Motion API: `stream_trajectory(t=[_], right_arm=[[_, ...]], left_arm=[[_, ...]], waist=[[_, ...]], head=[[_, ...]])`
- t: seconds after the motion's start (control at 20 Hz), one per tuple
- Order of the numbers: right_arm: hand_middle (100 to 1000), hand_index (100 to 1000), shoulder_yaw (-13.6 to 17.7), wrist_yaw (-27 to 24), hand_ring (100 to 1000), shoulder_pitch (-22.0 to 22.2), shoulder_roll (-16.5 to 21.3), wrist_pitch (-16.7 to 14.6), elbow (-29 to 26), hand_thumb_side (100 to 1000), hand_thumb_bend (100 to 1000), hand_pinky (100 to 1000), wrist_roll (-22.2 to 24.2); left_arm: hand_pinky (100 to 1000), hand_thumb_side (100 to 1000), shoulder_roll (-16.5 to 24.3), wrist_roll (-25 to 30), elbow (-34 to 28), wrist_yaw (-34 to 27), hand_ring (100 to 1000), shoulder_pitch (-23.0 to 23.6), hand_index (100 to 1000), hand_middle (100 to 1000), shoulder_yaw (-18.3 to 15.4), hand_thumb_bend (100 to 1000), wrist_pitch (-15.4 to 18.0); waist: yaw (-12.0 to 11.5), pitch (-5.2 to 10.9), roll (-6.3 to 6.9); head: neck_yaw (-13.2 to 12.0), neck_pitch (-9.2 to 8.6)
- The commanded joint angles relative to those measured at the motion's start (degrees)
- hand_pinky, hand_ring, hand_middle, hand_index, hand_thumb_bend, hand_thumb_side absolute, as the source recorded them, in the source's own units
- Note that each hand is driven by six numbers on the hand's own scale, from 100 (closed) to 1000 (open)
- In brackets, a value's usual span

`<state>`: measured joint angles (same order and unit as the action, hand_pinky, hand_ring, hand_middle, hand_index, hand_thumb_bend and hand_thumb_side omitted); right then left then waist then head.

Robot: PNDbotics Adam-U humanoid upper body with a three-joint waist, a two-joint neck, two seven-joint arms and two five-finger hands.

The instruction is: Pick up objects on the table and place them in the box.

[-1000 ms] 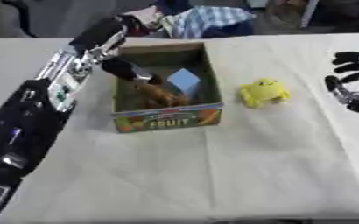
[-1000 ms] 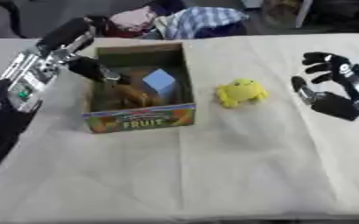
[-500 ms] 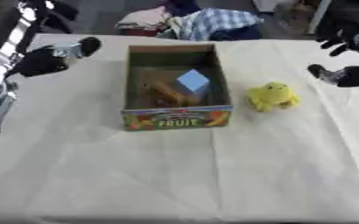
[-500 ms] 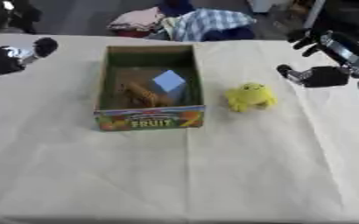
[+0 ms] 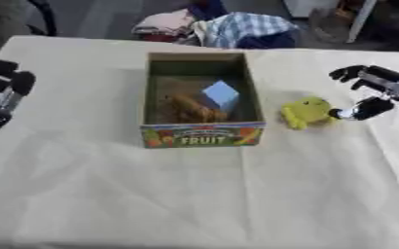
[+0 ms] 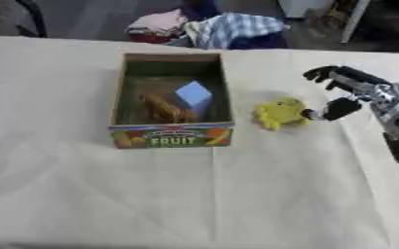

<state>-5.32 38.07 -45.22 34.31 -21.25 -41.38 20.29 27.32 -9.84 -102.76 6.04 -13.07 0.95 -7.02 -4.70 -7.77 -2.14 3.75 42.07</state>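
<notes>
A cardboard fruit box (image 5: 201, 135) stands on the table left of centre. Inside lie a blue block (image 5: 221, 94) and an orange-brown thing (image 5: 189, 108). A yellow soft toy (image 5: 306, 112) sits on the cloth just right of the box. My right hand (image 6: 343, 92) hovers open at the toy's right side, thumb tip almost at the toy, fingers spread above it. My left hand (image 5: 0, 91) shows at the left edge, away from the box, fingers relaxed and holding nothing.
A cream cloth (image 5: 199, 194) covers the table. A heap of clothes (image 5: 224, 28) lies past the far edge behind the box. Chair or stand legs (image 5: 358, 19) show at the upper right.
My left hand has pulled out of the box and drawn back to the left edge. My right hand has come in toward the yellow toy. The camera has also shifted.
</notes>
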Motion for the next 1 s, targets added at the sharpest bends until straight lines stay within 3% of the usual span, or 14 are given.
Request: stream_trajectory(t=[0.05,0.25,0.35,0.4,0.45,0.5,0.55,0.65,1.0], right_arm=[[860,940,1.86,3.55,884,-1.96,-0.4,0.09,3.0,288,425,767,-1.51],[799,890,2.44,6.44,847,-3.14,-2.6,-0.09,4.79,286,422,754,-3.32],[704,772,2.56,7.84,807,-3.53,-3.46,-0.34,4.88,267,420,731,-4.71],[692,760,2.56,8.43,803,-3.62,-3.77,-0.53,4.75,265,420,729,-5.67],[603,660,2.54,8.95,775,-3.69,-4.02,-0.76,4.55,249,412,709,-6.75],[580,627,2.51,9.37,765,-3.71,-4.21,-0.99,4.3,245,409,701,-7.96],[511,527,2.54,9.63,734,-3.74,-4.34,-1.18,3.96,233,403,676,-9.35],[460,455,2.56,9.89,700,-3.69,-4.49,-1.44,3.52,221,397,653,-11.99],[372,377,2.78,8.81,637,-3.52,-4.06,-1.84,2.09,199,383,611,-17.71]], left_arm=[[712,719,-0.26,-1.04,-0.61,-0.81,547,0.33,705,576,-1.43,687,-0.05],[710,714,-1.04,-1.05,0.06,-1.22,543,0.5,705,572,-1.25,687,0.02],[709,722,-1.32,-0.9,0.27,-1.23,543,0.45,705,572,-1.05,681,0.14],[709,722,-1.44,-0.82,0.35,-1.21,543,0.44,705,571,-0.97,681,0.19],[709,722,-1.52,-0.77,0.43,-1.18,542,0.47,705,571,-0.93,680,0.23],[709,723,-1.57,-0.74,0.5,-1.15,542,0.52,705,571,-0.91,679,0.25],[708,724,-1.6,-0.74,0.56,-1.14,541,0.58,705,570,-0.93,678,0.26],[708,725,-1.67,-0.74,0.65,-1.18,541,0.66,706,570,-0.98,677,0.28],[708,729,-1.8,-0.26,1.11,-1.27,540,1.16,707,570,-0.89,673,0.3]], waist=[[-0.2,0.71,0.19],[-0.42,0.72,0.29],[-0.52,0.67,0.32],[-0.57,0.62,0.33],[-0.61,0.59,0.35],[-0.64,0.56,0.36],[-0.64,0.53,0.37],[-0.63,0.53,0.38],[-0.13,0.99,0.21]], head=[[0.43,-0.73],[0.4,-0.76],[0.36,-0.75],[0.33,-0.74],[0.29,-0.69],[0.26,-0.66],[0.25,-0.63],[0.22,-0.6],[-0.07,-0.44]])
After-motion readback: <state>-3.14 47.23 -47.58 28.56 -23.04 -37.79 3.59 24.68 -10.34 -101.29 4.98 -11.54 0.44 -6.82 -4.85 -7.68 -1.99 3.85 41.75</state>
